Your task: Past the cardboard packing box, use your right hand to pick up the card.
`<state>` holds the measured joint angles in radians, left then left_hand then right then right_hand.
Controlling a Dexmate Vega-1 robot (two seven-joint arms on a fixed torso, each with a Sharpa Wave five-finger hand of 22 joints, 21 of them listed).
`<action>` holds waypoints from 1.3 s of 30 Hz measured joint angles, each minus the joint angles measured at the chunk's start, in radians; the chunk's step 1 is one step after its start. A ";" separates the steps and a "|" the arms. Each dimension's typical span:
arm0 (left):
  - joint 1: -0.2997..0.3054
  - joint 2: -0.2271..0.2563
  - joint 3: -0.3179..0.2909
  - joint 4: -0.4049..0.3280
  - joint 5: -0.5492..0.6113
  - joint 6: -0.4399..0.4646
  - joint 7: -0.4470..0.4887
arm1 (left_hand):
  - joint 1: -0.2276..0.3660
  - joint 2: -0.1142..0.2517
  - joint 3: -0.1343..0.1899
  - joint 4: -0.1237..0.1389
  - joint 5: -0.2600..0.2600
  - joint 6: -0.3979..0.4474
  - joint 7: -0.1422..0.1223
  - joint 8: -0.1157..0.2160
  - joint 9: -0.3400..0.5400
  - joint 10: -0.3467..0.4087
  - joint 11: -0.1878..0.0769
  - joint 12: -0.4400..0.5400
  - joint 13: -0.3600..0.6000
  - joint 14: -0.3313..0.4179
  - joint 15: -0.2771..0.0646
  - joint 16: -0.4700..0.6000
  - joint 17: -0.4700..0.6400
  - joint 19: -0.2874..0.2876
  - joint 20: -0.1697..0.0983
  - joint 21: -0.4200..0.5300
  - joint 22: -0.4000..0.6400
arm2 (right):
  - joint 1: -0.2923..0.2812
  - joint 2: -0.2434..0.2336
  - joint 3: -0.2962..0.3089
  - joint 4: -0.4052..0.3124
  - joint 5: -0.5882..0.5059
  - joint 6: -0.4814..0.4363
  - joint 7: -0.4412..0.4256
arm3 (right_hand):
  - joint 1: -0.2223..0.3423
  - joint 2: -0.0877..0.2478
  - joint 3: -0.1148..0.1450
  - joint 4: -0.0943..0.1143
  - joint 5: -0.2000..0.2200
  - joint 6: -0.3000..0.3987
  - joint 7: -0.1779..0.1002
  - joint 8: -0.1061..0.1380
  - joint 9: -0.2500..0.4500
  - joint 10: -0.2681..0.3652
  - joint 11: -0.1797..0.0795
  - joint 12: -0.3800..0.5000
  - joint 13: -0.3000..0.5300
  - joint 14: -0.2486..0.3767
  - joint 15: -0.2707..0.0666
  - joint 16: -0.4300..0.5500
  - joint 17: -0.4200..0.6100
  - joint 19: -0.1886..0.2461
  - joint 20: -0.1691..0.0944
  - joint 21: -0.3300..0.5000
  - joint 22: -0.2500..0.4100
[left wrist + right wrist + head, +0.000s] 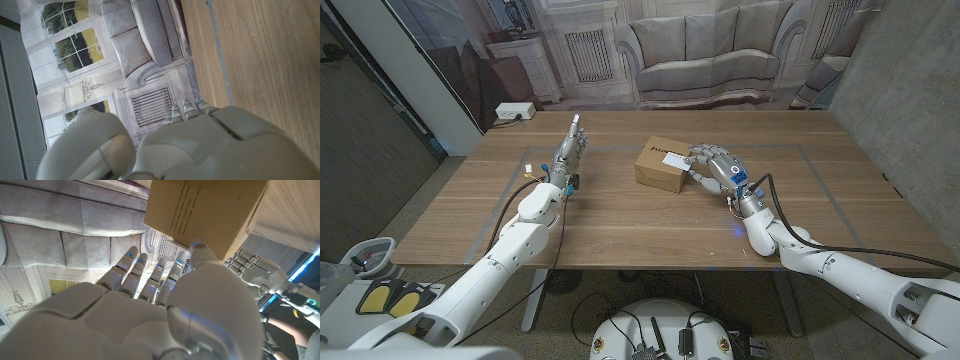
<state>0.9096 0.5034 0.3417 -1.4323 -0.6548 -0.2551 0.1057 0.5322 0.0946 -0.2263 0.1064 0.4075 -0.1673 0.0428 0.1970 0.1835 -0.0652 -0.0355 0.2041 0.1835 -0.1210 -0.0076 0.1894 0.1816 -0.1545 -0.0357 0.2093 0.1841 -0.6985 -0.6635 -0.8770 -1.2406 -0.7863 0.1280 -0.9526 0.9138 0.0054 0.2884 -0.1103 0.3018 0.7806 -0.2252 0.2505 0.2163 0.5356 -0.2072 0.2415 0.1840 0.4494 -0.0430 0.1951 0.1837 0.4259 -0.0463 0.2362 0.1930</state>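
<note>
Box (661, 164) near table (620, 225) centre, white label on top | card: cannot tell it apart in these views | right hand (712, 163) just beside box's right side, fingers (131, 269) spread, thumb touching box, holding nothing | left hand (570, 152) well apart to the left, fingers straight, together, empty

- The white-shelled left arm (510, 255) comes in from the lower left corner of the head view and stretches forward over the table.
- The grey left hand (570, 152) stands on edge, fingers straight, held together and pointing away from the robot, holding nothing.
- The white right arm (840, 270) reaches in from the lower right, bent at the wrist.
- The grey right hand (715, 165) has its fingers spread and slightly curled, pointing toward the robot's left.
</note>
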 measured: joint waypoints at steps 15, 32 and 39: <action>0.000 0.003 -0.002 0.000 -0.003 0.000 -0.004 | 0.004 0.004 -0.004 0.004 0.000 0.000 0.000 0.000 0.000 0.000 0.000 0.000 0.000 0.000 0.000 0.000 0.000 0.000 0.000 0.000 0.000 | 0.004 0.003 -0.004 0.006 -0.002 0.001 0.003 | 0.000 0.000 0.000 0.000 0.000 -0.004 0.004 0.000 -0.003 0.000 0.000 0.000 0.000 0.004 -0.004 0.000 0.000 0.000 0.000 0.000 0.000; 0.001 0.003 -0.004 0.002 -0.005 0.001 -0.005 | 0.004 0.004 -0.007 0.001 0.000 0.000 0.000 0.000 0.000 0.000 0.000 0.000 0.000 0.000 0.000 0.000 0.000 0.000 0.000 0.000 0.000 | 0.017 0.016 -0.010 0.024 -0.006 0.016 -0.033 | -0.005 0.027 -0.004 0.004 -0.008 0.183 0.003 0.052 -0.001 0.065 -0.004 0.008 0.005 0.054 -0.004 0.000 0.005 0.034 -0.002 0.000 0.000; 0.001 0.000 -0.004 0.007 -0.005 0.000 -0.005 | 0.004 0.004 -0.007 0.001 0.000 0.000 0.000 0.000 0.000 0.000 0.000 0.000 0.000 0.000 0.000 0.000 0.000 0.000 0.000 0.000 -0.003 | 0.019 0.020 -0.011 0.031 -0.006 0.024 -0.049 | -0.005 0.032 -0.013 0.004 -0.016 0.240 0.003 0.069 -0.004 0.085 -0.005 0.008 0.005 0.068 -0.007 0.000 0.005 0.041 -0.001 0.005 0.000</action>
<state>0.9106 0.5029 0.3377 -1.4252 -0.6602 -0.2554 0.1012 0.5362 0.0987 -0.2333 0.1076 0.4075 -0.1672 0.0428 0.1970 0.1835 -0.0652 -0.0355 0.2041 0.1835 -0.1210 -0.0076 0.1894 0.1816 -0.1545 -0.0357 0.2093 0.1813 -0.6793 -0.6432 -0.8880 -1.2097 -0.7918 0.1516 -1.0014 0.9083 0.0379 0.2758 -0.1063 0.2862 1.0206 -0.2220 0.3199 0.2118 0.6204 -0.2126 0.2494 0.1887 0.5174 -0.0500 0.1951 0.1888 0.4668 -0.0477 0.2412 0.1929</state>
